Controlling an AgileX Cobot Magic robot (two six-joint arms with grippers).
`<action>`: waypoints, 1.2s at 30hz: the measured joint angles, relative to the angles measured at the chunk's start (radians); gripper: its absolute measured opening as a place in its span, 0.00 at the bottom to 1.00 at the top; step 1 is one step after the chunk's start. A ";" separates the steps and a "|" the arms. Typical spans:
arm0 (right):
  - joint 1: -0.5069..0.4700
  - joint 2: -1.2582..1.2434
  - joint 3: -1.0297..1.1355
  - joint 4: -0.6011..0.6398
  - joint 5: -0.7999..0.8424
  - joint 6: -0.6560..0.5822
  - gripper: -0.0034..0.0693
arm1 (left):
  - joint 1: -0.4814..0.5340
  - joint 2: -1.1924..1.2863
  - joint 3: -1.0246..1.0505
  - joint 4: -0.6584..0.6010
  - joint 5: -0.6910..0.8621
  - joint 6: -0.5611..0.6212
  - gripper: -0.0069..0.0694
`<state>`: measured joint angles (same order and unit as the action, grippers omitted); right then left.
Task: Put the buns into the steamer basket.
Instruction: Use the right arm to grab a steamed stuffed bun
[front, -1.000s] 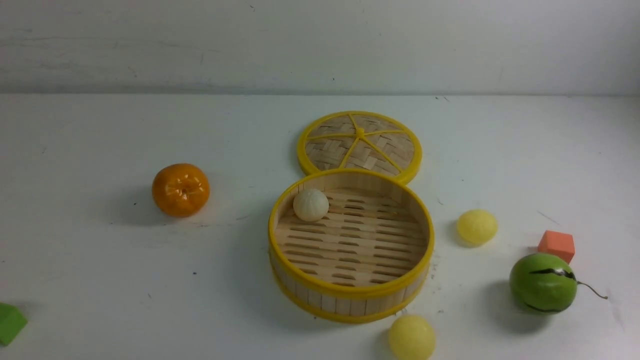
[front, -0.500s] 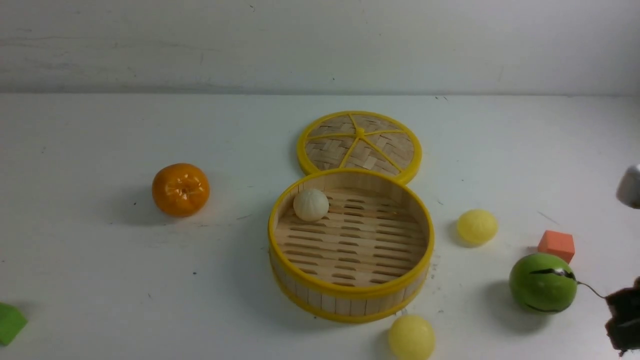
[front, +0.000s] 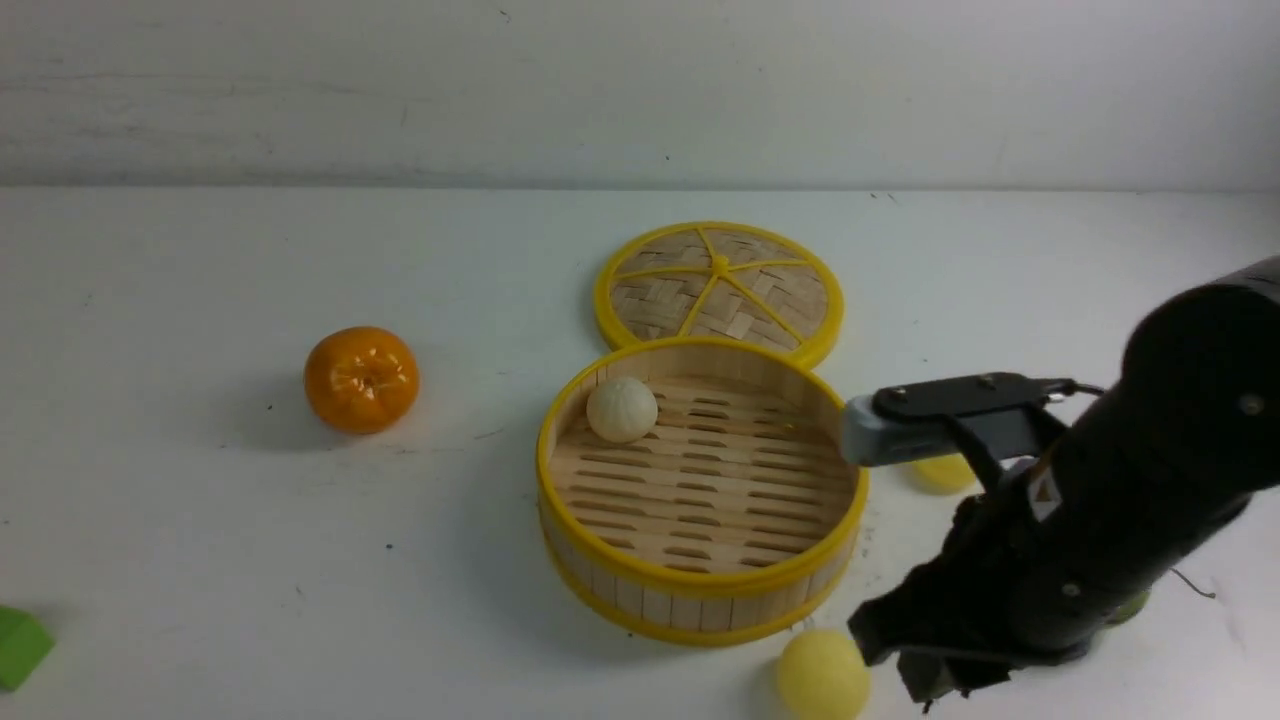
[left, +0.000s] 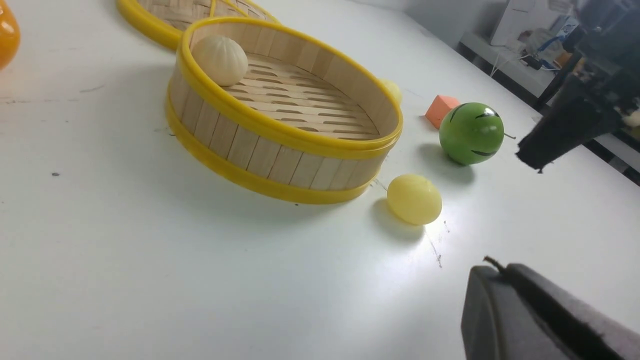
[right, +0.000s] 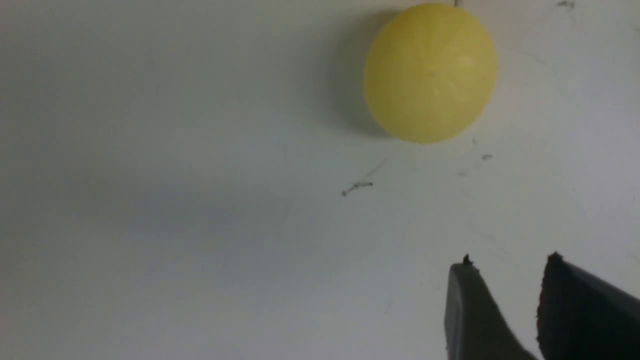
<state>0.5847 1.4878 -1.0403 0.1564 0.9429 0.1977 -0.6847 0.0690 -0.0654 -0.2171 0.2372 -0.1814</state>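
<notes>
Buns (front: 622, 409) (front: 822, 675) (front: 940, 472): one in steamer basket (front: 700, 585), two outside, right hand (right: 507, 265) apart, left hand (left: 500, 272) together

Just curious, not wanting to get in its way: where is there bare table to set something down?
Widest: the left side, between the orange, the green block and the basket. Also bare: the back strip behind the lid. Crowded: right of the basket, with two yellow buns, the melon, the orange cube and the right gripper.
</notes>
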 joint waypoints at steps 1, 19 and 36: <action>0.005 0.024 -0.016 -0.007 -0.002 0.004 0.37 | 0.000 0.000 0.000 0.000 0.000 0.000 0.08; -0.016 0.314 -0.150 -0.043 -0.093 0.028 0.57 | 0.000 0.000 0.000 0.000 0.000 0.000 0.10; -0.025 0.345 -0.152 -0.008 -0.100 0.020 0.30 | 0.000 0.000 0.000 0.000 0.000 0.000 0.12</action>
<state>0.5599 1.8328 -1.1927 0.1485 0.8430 0.2181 -0.6847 0.0690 -0.0654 -0.2171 0.2372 -0.1814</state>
